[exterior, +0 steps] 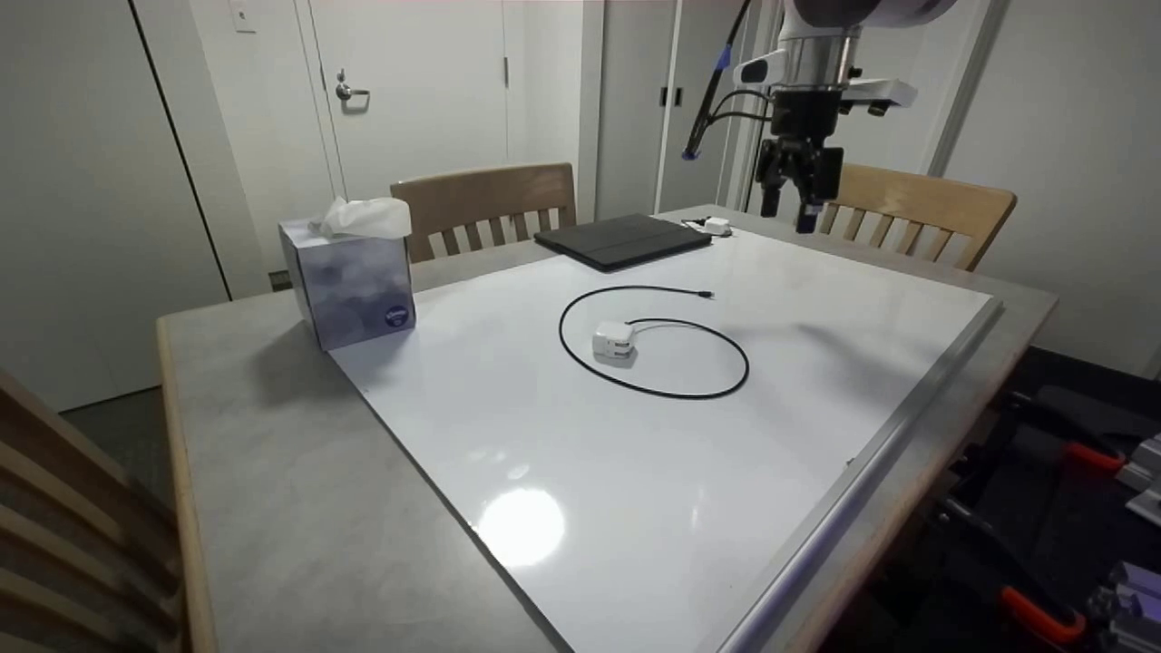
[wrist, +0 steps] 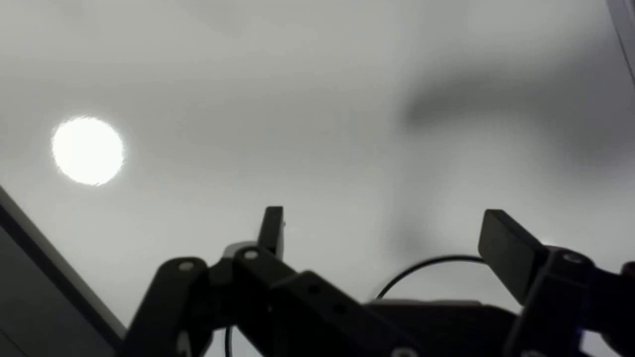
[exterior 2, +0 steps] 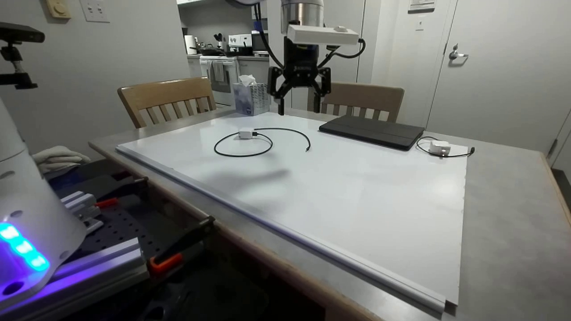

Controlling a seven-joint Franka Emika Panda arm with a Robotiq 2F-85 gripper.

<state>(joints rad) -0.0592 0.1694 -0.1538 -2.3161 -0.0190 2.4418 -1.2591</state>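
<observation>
Jaws stand wide, empty, above the board [exterior 2: 348, 191]; toward the far side in an exterior view, the cable [exterior 2: 241, 156] loops from the charger [exterior 2: 246, 133], apparently because plugged in.

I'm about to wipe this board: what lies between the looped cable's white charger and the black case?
An arc of the black cable lies on the whiteboard between charger and case, in both exterior views.

Shows a smooth white base [exterior 2: 40, 209] with round recesses [exterior 2: 16, 214] and a glowing blue light strip [exterior 2: 24, 247]. Has a silvery metal collar [exterior: 819, 63], a white bar-shaped camera housing [exterior 2: 321, 35] and black cables [exterior: 711, 98] with a blue band [exterior: 723, 58]. Ends in a black, faintly marked Robotiq gripper [exterior 2: 299, 108] with angular links [wrist: 322, 302] and pale screws [wrist: 251, 254].
</observation>
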